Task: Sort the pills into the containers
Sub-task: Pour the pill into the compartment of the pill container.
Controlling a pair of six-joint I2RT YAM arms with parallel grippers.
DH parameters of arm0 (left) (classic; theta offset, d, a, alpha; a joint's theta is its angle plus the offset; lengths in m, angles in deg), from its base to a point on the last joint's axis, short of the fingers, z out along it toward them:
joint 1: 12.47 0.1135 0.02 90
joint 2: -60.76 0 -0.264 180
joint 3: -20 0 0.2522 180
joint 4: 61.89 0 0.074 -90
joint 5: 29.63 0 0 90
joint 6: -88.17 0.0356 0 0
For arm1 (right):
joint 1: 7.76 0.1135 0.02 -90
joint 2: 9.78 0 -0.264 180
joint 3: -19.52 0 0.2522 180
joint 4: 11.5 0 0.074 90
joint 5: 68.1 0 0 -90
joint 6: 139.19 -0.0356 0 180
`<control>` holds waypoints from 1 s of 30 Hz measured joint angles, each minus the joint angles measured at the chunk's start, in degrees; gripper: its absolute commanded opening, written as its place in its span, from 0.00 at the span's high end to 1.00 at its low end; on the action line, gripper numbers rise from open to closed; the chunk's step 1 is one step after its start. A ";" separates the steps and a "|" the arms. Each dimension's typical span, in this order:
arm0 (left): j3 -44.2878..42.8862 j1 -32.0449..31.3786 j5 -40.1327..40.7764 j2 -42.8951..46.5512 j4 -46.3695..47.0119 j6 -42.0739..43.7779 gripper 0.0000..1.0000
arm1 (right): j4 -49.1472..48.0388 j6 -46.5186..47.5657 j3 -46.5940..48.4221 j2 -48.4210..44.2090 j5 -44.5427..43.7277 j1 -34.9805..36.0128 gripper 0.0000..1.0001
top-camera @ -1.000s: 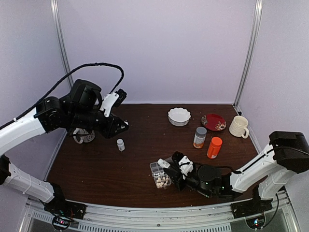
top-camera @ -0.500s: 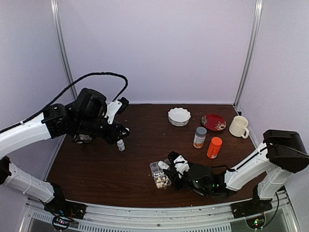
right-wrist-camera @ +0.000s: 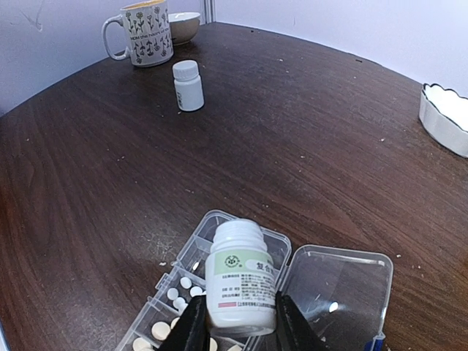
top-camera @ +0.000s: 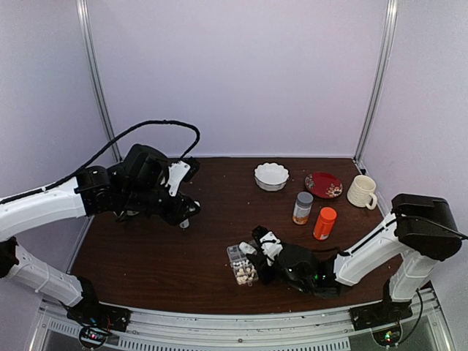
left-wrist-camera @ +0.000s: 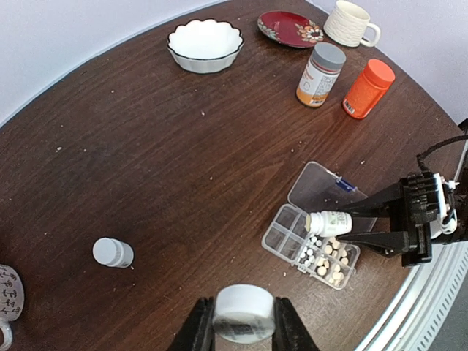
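the right pincer (right-wrist-camera: 241, 325) is closed on a small white bottle (right-wrist-camera: 240, 281), clamping its body from both sides, and holds it tipped on its side just above the clear box (left-wrist-camera: 280, 228) near the front edge of the table (left-wrist-camera: 183, 146). the left pincer (left-wrist-camera: 243, 330) hangs well apart over the left of the table, gripping what looks like the round white cap (left-wrist-camera: 245, 311). the pills (left-wrist-camera: 325, 259) lie clustered in the cells at one end of the box; the cells under the bottle's neck look almost bare, and the lid (left-wrist-camera: 322, 191) lies folded open flat beside them, with a pale speck or two that may be strays. the step in hand seems to be pouring into the next cell. to do it well, the neck should sit low and inside one cell's walls before the tilt grows, then tip a little at a time so only a few pills drop. the grip should stay firm on the label, and the fingers should not nudge the light box or spill onto the lid. a second bottle (left-wrist-camera: 112, 252) stands capped, far off.
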 measured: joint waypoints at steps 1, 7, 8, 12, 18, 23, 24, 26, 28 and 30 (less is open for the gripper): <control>0.37 0.00 -0.20 -0.02 0.72 -0.07 1.00 | 0.15 -0.15 0.15 0.22 0.13 -0.11 0.99; 2.34 0.00 -0.87 -0.02 2.64 -1.09 1.00 | 0.79 -1.03 0.42 1.09 0.61 -0.87 0.99; 2.47 0.00 -0.92 -0.02 2.95 -1.14 1.00 | 1.01 -1.14 0.48 1.14 0.74 -1.01 1.00; 2.58 0.00 -0.92 -0.02 3.85 -1.14 1.00 | 1.88 -1.29 1.44 1.70 1.40 -1.55 1.00; 3.76 0.00 -0.74 0.13 5.62 -1.36 1.00 | 3.23 -1.70 2.56 1.70 2.01 -1.92 1.00; 5.51 0.00 0.37 0.87 6.62 -2.36 1.00 | 4.57 -1.97 3.54 2.01 2.75 -2.21 1.00; 5.66 0.00 0.74 1.05 6.62 -2.64 1.00 | 4.81 -2.03 3.67 2.03 2.91 -2.27 1.00; 5.81 0.00 1.42 1.38 6.64 -3.19 1.00 | 5.07 -2.10 3.72 2.03 2.97 -2.32 1.00; 5.84 0.00 2.32 1.81 6.60 -3.87 1.00 | 5.53 -2.21 3.74 2.10 2.97 -2.32 1.00; 5.84 0.00 3.21 2.32 6.58 -4.13 1.00 | 6.08 -2.23 3.80 2.19 2.99 -2.32 1.00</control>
